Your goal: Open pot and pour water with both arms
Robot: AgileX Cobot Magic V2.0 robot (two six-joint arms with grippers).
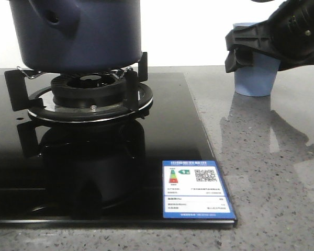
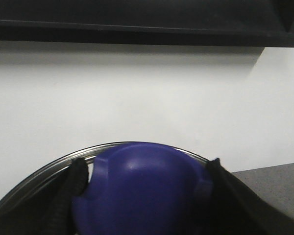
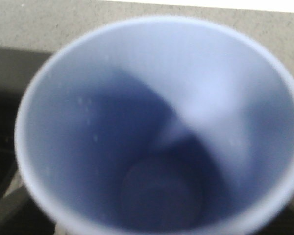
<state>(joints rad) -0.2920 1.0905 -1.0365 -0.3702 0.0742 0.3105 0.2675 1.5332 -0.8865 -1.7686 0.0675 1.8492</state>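
Though its print is illegible, sticker (image 1: 198,190) shows QR code — energy bars.

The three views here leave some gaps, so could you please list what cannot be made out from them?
- Pot: front view's top edge cuts off its rim and opening.
- Left gripper: seen only in the left wrist view, around a blue knob; lid mostly out of frame.
- Cup: right wrist view is blurred, so water inside cannot be judged.
- Right gripper: covers the cup's middle; grip unclear.
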